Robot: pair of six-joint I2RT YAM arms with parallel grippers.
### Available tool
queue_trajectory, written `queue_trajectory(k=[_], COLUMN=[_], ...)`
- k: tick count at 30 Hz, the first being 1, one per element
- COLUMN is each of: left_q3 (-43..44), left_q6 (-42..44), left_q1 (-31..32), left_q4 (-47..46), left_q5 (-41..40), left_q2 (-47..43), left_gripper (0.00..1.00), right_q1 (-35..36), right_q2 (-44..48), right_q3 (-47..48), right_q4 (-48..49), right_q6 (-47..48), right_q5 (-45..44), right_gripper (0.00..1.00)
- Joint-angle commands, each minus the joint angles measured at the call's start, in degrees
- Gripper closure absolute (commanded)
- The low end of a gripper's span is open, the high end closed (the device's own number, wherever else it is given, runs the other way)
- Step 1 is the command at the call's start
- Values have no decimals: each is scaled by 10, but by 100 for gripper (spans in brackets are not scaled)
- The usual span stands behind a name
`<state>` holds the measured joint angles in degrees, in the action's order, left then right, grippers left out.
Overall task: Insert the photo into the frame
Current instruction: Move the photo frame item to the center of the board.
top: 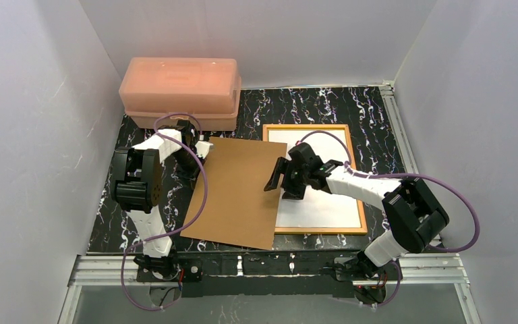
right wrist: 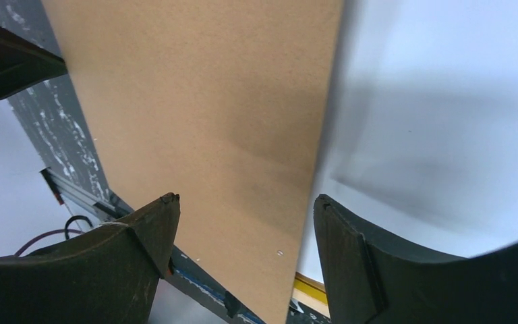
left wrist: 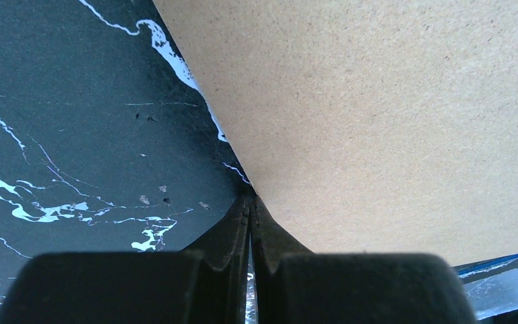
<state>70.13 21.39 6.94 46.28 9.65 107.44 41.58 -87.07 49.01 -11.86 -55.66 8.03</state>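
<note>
Jaws spread wide, the right gripper (right wrist: 246,199) straddles the right edge of the brown backing board (top: 236,192) without clamping it; the board slants across the middle of the dark marbled table (top: 324,108), its near corner close to the arm bases. Beside it on the right the frame (top: 315,231) lies flat, orange-brown edge up, with the photo (top: 324,206) inside showing only plain white, and the board covers its left rim. Farther back the left gripper (left wrist: 250,206) rests closed against the board's left edge, and a pink box (top: 179,91) sits against the back wall.
</note>
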Motion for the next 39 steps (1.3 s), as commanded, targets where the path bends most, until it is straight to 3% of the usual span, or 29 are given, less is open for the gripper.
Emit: queue_trajectory(k=[1,20,39], left_q3=[-24,-22,-19], left_q6=[0,1,1], left_q1=[6,6,6], left_q4=[-9,-5,-4], left_q5=[5,8,15], left_q2=[22,18,15], left_gripper=[100,100,100], right_q1=[-3,-4,-4], right_q2=[-1,6,-36], right_q3=[-10,-4,-8], right_q4=[60,11,58], right_q6=[-16,8,-3], right_q5=[25,2,26], right_gripper=[21,25,28])
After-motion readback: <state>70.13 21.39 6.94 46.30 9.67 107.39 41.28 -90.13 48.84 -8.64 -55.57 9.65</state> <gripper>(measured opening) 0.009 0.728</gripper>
